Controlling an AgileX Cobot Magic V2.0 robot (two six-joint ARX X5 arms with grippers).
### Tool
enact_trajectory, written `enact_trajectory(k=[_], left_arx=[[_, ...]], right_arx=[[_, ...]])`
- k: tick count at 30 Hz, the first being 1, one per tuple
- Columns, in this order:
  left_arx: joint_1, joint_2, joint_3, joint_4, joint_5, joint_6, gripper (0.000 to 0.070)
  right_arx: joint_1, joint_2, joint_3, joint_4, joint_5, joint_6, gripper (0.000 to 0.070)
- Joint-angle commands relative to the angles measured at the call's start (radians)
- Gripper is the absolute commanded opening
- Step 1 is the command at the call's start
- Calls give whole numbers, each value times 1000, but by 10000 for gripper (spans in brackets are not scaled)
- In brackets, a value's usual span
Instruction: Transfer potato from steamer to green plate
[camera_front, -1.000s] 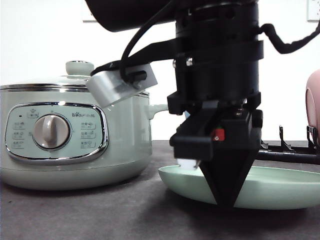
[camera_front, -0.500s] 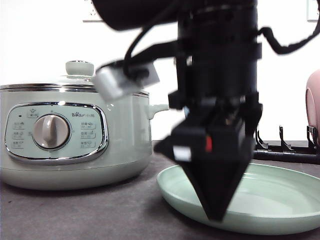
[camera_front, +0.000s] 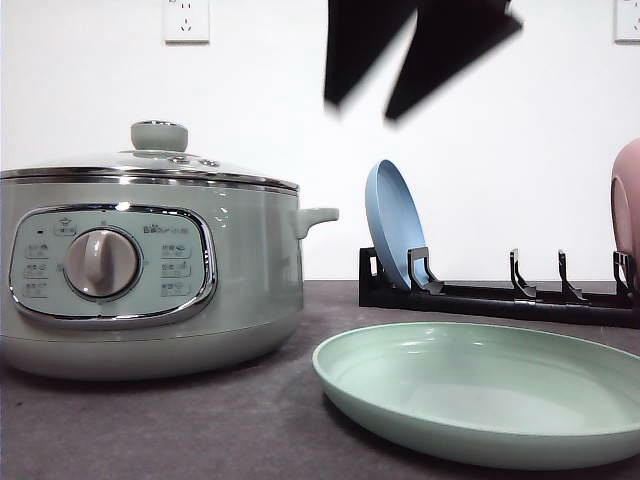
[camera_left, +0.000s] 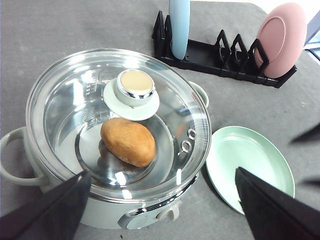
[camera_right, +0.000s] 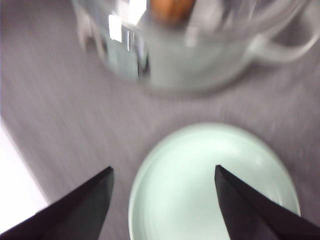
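The potato (camera_left: 128, 142) lies inside the steamer (camera_front: 150, 270) under its glass lid (camera_left: 120, 115), left of the empty green plate (camera_front: 480, 390). Both the left gripper (camera_left: 160, 210) and right gripper (camera_right: 162, 200) have fingers spread, empty. Next move, likely: lift the lid by its knob. The panel's brand reads "Bear", faintly.

Three plates are here — one green plate (camera_left: 250, 167) flat on the table, one blue plate (camera_left: 179, 25) and one pink plate (camera_left: 281, 37) standing in the single black rack (camera_left: 220, 55). There is one steamer (camera_left: 117, 145) under one glass lid (camera_left: 75, 105), holding one potato (camera_left: 128, 141) — and two grippers, both spread wide.
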Motion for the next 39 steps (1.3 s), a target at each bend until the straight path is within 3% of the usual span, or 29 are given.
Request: enact_trajectory(k=[1,8,14,31,39], left_arx=[[-3,5,24,9,5,6,591],[-3,5,24,9,5,6,591],[-3,5,24,9,5,6,591],[-3,15,28,14,5,4,578],[-51,147,161,7,-38,-37,578]], right_arx=[[-30,-23,24,35,-64,-9,403],[-202,-111,31,114,-381,-8,403],[-286,-114,32,115,-614,-9,403],[-295,-114,32,108,-628,-17,403],[-295,-114,32,107,-623,-30,403]])
